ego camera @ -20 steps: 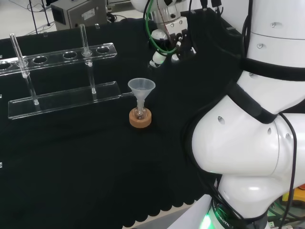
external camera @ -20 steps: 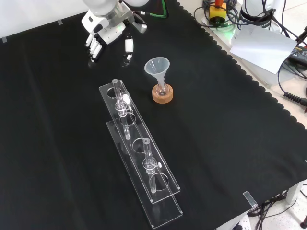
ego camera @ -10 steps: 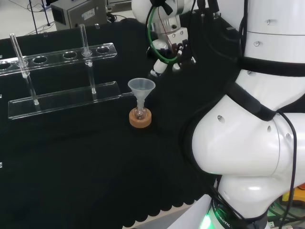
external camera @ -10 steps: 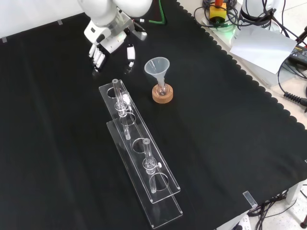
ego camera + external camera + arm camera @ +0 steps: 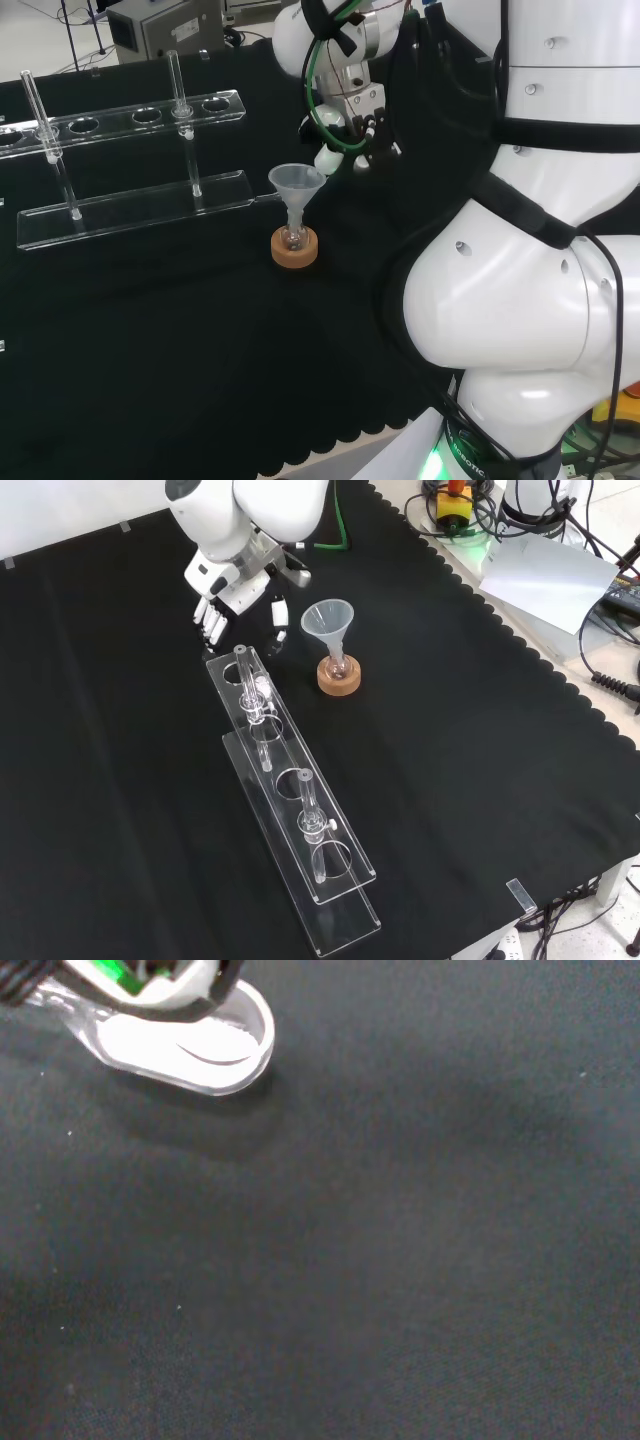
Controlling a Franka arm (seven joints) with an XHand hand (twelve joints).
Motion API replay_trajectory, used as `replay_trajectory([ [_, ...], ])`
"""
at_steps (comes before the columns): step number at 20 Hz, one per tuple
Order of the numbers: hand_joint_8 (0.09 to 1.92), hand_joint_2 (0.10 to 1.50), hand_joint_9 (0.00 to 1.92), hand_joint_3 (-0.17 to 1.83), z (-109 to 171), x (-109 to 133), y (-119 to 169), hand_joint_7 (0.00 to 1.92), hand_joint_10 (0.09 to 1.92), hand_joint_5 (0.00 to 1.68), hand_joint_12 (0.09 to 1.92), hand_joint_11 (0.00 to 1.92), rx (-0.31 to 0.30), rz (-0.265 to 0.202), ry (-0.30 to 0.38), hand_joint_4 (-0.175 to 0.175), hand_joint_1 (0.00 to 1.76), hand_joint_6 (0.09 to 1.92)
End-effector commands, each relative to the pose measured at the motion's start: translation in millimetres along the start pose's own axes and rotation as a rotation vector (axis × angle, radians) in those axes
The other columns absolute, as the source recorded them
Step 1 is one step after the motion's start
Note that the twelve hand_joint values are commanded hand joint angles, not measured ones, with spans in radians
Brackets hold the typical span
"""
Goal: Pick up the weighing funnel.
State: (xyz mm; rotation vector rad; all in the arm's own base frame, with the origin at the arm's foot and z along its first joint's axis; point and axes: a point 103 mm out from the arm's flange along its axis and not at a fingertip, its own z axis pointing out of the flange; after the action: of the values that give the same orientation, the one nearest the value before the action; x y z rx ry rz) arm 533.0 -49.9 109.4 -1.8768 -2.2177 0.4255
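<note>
One white robot arm (image 5: 510,300) reached over the black cloth (image 5: 480,760), and its black and white hand (image 5: 238,580) hung near the upper end of the long clear plastic tube rack (image 5: 335,880) in the front view, just left of the big translucent cone-shaped funnel (image 5: 328,618). That funnel stood mouth up with its stem in a small clear flask (image 5: 338,663) on a round cork ring (image 5: 339,677), apart from the hand. Two thin glass tubes (image 5: 243,675) stood upright in the rack, one close to the hand and the other (image 5: 308,798) farther down the row.

In the wrist view, the small clear scoop-shaped weighing funnel (image 5: 195,1045) sat right against a blurred part of the hand, its rounded end towards the open cloth and its other end hidden behind the hand. A soft shadow lay on the cloth beside it. Whether it rested on the cloth or hung above it could not be told, nor whether the hand was closed on it.
</note>
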Motion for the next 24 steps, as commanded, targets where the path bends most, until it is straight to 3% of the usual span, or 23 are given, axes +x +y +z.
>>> replay_trajectory([
  [1, 0.69, 0.61, 0.74, 0.58, 15, 7, 4, 0.54, 0.57, 0.64, 1.29, 0.48, 0.007, 0.014, 0.002, -0.056, 0.85, 0.15],
  [5, 0.68, 0.60, 0.79, 0.60, 20, 10, 6, 0.59, 0.53, 0.61, 1.28, 0.50, 0.006, 0.024, 0.008, -0.051, 0.85, 0.49],
  [8, 0.69, 0.60, 0.80, 0.61, 24, 11, 7, 0.60, 0.53, 0.58, 1.28, 0.50, 0.001, 0.029, 0.008, -0.049, 0.85, 0.64],
  [24, 0.70, 0.60, 0.82, 0.62, 36, 20, 12, 0.61, 0.55, 0.57, 1.28, 0.51, 0.014, 0.015, 0.031, -0.052, 0.85, 0.74],
])
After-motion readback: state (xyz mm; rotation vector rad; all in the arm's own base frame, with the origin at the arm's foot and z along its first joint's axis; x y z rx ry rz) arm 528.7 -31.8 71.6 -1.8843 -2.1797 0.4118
